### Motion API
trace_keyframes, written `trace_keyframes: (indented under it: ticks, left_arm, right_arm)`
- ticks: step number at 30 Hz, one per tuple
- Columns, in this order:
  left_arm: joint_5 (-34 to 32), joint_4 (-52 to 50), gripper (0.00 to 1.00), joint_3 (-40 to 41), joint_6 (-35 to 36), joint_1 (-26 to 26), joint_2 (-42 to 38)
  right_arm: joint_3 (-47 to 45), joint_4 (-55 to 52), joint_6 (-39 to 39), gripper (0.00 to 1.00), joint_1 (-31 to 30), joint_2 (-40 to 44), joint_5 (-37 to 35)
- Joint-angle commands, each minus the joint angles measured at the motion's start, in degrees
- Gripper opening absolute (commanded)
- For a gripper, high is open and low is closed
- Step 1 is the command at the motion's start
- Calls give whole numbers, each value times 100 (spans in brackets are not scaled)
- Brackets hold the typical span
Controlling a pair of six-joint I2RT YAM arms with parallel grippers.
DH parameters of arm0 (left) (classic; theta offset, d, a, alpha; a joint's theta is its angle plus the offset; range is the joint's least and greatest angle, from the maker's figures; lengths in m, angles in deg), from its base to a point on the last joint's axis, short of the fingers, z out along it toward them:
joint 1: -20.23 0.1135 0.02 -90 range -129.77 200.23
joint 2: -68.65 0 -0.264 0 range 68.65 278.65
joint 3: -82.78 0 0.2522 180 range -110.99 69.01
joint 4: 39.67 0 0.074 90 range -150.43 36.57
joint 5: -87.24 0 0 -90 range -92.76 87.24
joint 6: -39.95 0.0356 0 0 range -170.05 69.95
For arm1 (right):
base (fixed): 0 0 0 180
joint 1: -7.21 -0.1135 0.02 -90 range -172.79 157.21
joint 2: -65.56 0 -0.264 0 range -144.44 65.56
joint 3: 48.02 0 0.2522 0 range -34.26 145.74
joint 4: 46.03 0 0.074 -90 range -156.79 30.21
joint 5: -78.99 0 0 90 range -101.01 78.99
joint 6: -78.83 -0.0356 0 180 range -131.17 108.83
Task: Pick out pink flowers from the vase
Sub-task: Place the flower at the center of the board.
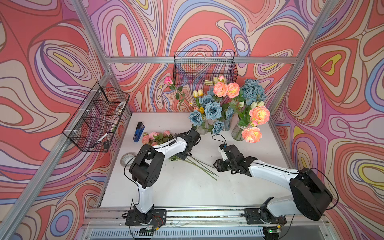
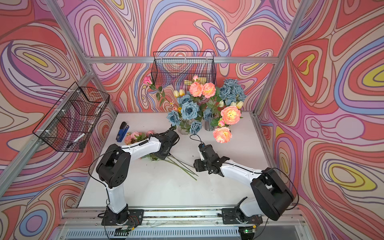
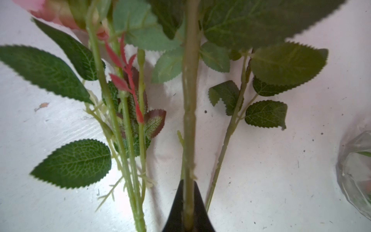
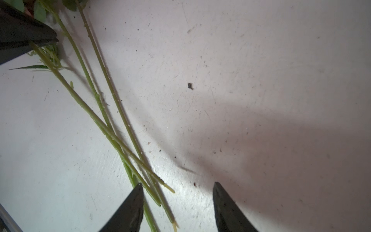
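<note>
Pink flowers (image 1: 156, 136) lie in a small pile on the white tabletop (image 1: 187, 191), left of centre, with their long stems (image 1: 199, 166) fanning out toward the right arm. The left fingers (image 3: 176, 209) are closed on one green stem (image 3: 188, 120) low over this pile; its bloom is out of view. The right fingers (image 4: 132, 209) are open and empty, hovering over the cut ends of the stems.

The job looks partly done. At the back of the tabletop, glass vases (image 1: 238, 133) hold more pink blooms: a pair up high (image 1: 220, 89), two large ones on the right (image 1: 259, 115), and a slim pink bud (image 1: 168, 80) leaning out to the left.

Blue roses (image 1: 211, 110) and small tulips (image 1: 197, 93) crowd around those blooms, so leaves and stems may tangle when one is pulled. A blue stapler (image 1: 138, 132) lies just beside the pile and a tape roll (image 1: 127, 160) is near the left arm. Two wire baskets (image 1: 204, 68) hang on the walls.
</note>
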Motion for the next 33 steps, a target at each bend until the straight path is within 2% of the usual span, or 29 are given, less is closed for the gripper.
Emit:
trace_keyframes:
  ticks: [1, 3, 6, 23, 33]
  left_arm:
    - [-36, -440, 7, -159, -213, 60, 139]
    - [-19, -558, 13, -238, -235, 64, 195]
    - [26, -663, 17, -333, -248, 73, 267]
    - [85, -725, 25, -469, -153, 82, 88]
    - [103, -735, 27, -318, -90, 82, -324]
  right_arm:
    - [-55, 128, -68, 57, 50, -82, 50]
    - [-55, 137, -75, 57, 71, -101, 51]
    - [-55, 141, -76, 57, 94, -117, 55]
    - [-173, 381, -218, 57, 448, -196, 295]
    - [-221, 471, -334, 66, 743, -178, 411]
